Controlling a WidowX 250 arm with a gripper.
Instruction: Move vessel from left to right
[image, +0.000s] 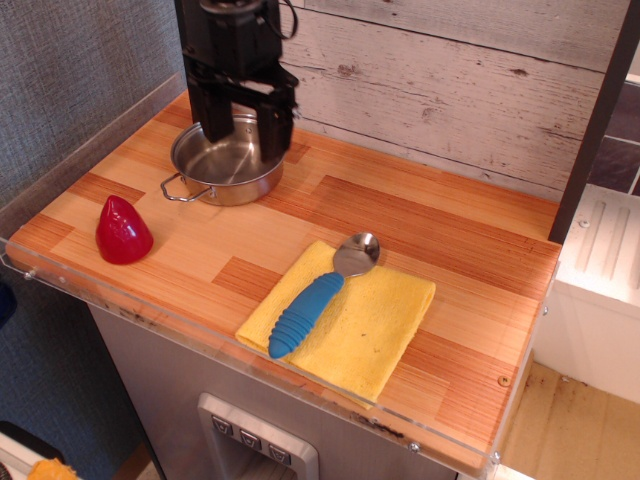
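A small round shiny stainless-steel pot (228, 163), shallow and with two thin wire loop handles, sits at the back left of the striped wooden counter (430, 225), close to the whitewashed plank wall (450, 80). One loop handle points toward the front left (the other is hidden behind the arm). The black robot gripper (243, 128) hangs over the pot's far right side, its two dark fingers (214, 118) spread wide apart and pointing down; one finger overlaps the pot's back rim in this view, the other stands at its right edge, and whether either touches the metal cannot be told. Nothing is held between them. A red cone-shaped toy (122, 230) stands near the left front edge, apart from the pot. Toward the front middle, a folded yellow cloth (375, 335) lies flat, and a metal spoon with a ribbed blue handle (316, 299) rests on it diagonally, its bowl toward the wall.
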